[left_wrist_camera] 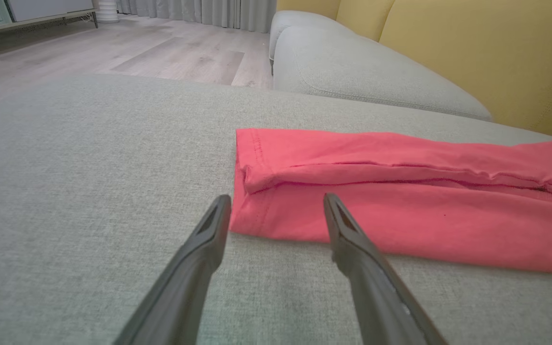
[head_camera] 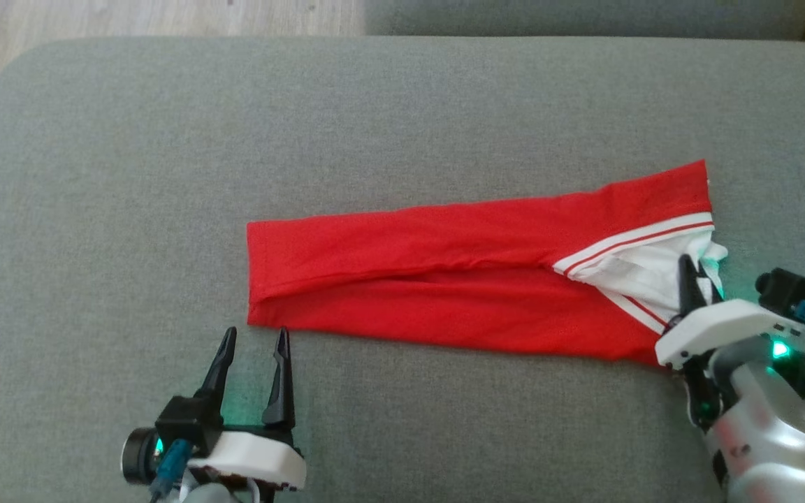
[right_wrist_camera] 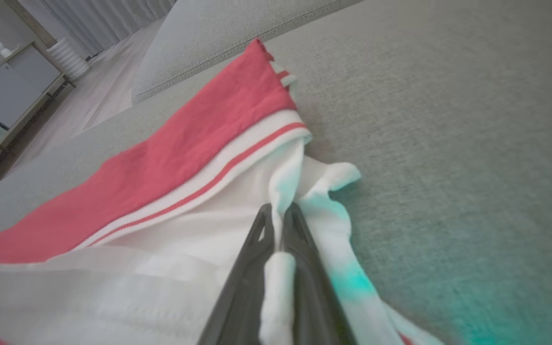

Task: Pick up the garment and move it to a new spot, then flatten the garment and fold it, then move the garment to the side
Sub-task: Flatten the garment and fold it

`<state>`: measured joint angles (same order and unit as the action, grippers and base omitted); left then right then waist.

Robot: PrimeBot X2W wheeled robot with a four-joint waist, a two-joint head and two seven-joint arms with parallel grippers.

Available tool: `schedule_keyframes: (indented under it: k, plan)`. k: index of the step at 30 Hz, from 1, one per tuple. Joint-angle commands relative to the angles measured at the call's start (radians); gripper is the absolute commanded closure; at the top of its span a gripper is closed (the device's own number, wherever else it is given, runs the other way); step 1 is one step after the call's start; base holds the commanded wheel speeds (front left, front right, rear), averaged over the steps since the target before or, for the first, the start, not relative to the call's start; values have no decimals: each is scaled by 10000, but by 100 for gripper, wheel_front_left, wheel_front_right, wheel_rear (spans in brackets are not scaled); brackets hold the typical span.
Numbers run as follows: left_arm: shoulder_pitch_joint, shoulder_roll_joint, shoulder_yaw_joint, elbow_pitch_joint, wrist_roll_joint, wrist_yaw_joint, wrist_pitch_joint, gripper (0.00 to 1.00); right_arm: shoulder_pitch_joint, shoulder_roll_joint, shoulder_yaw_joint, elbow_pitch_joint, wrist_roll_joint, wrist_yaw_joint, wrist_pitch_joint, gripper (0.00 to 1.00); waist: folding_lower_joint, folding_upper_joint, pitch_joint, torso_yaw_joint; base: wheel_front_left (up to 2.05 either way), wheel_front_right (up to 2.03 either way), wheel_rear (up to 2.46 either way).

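Red, light and floppy-looking, the garment (head_camera: 444, 272) is lying on the cushion (head_camera: 130, 175); we are pinching its three-o'clock collar (head_camera: 647, 272) in the closed right gripper (head_camera: 694, 276), left gripper (head_camera: 256, 334) gaping empty by the eight-o'clock hem (head_camera: 252, 272), likely our next hold.

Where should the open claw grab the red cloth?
Best guess: the left gripper should pinch the garment at its near hem corner, coming from the front edge. The folded layers lie flat there, and its open jaws flank that corner.
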<state>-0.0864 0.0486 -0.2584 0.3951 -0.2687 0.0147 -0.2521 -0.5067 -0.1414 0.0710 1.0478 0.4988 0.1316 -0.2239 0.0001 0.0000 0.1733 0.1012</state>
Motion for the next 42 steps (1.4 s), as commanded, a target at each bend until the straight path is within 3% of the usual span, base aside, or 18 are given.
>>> schedule_keyframes:
  k: [1,8,14,24,28,38,39,40,42]
  plan:
    - [-263,17,325,-164,-47,45,-97,0,212,-210,203,-123,91,-9,-174,100,-1,0,-129,-19,0,0,0]
    - [62,17,352,-60,-145,-31,-97,0,206,-848,47,-958,187,-9,-369,100,-1,0,-564,-77,0,0,0]
    - [175,16,196,46,-475,-67,-97,0,699,-243,1066,-2382,589,-9,-376,100,-1,0,-814,183,0,0,0]
    - [212,16,-192,120,-474,-102,-97,0,1150,214,3178,-4112,2311,-9,-127,100,-1,0,-903,1872,0,0,0]
    - [318,16,-255,122,-414,-134,-97,0,1004,301,3700,-4271,2602,-9,-93,100,-1,0,-930,2626,0,0,0]
    - [471,16,-257,129,-281,-233,-97,0,593,615,4683,-4082,3025,-9,-139,100,-1,0,-996,3584,0,0,0]
    - [478,16,-238,136,-268,-237,-97,0,554,653,4781,-4110,3115,-9,-167,63,-1,0,-1011,3595,0,0,0]
    - [484,16,-208,146,-255,-239,-97,0,523,681,4809,-4112,3196,-9,-207,4,-1,0,-1034,3586,0,0,0]
    - [488,16,-160,190,-192,-255,-97,0,484,726,4834,-4084,3320,-9,-274,0,-1,0,-1114,3501,0,0,0]
